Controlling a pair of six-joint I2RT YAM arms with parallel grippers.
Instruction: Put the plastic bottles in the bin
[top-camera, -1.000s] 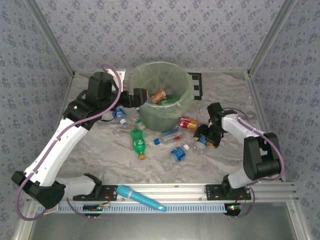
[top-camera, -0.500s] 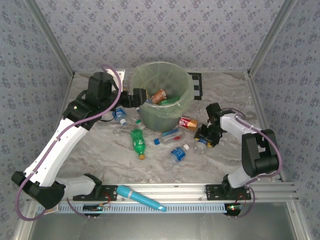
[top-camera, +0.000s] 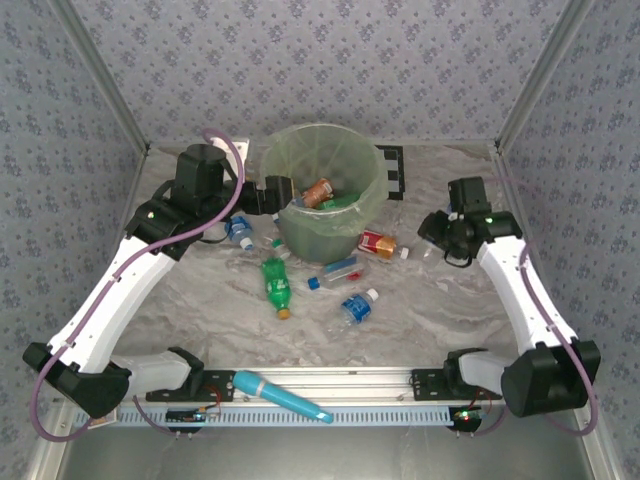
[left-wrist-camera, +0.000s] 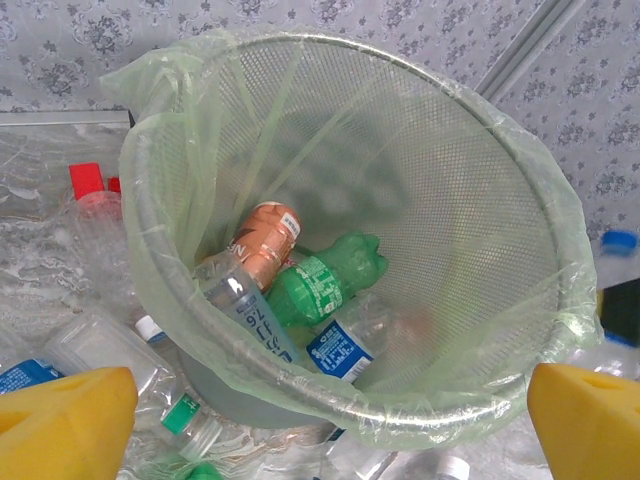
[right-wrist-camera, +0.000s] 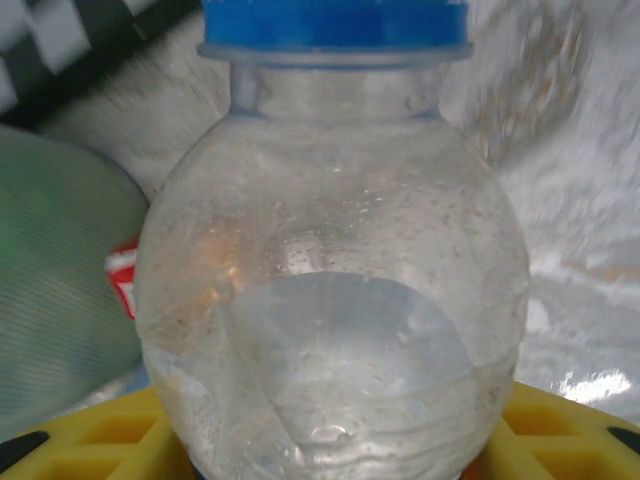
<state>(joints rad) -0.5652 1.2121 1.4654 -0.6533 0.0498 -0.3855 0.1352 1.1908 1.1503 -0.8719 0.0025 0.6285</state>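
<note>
The bin (top-camera: 352, 214) is a pale-green bucket with a liner, standing at the back centre. Inside it lie a copper-labelled bottle (left-wrist-camera: 263, 236), a green bottle (left-wrist-camera: 322, 287) and a blue-labelled one (left-wrist-camera: 342, 350). My left gripper (top-camera: 281, 195) hangs open at the bin's left rim (left-wrist-camera: 300, 385), its yellow fingertips (left-wrist-camera: 65, 425) empty. My right gripper (top-camera: 440, 232) is raised to the right of the bin, shut on a clear blue-capped bottle (right-wrist-camera: 335, 300). On the table lie a green bottle (top-camera: 276, 283), a blue-labelled bottle (top-camera: 357, 305), a clear bottle (top-camera: 338, 270) and a red-labelled one (top-camera: 377, 246).
A teal stick (top-camera: 281, 395) lies on the front rail. More bottles lie left of the bin, one white-capped (top-camera: 238, 232) and one red-capped (left-wrist-camera: 90, 195). A black checker plate (top-camera: 392, 172) sits to the right of the bin. Patterned walls close in the table.
My right gripper has shut on the clear blue-capped bottle and lifted it off the table, moving back and to the right. The left arm has stayed still.
</note>
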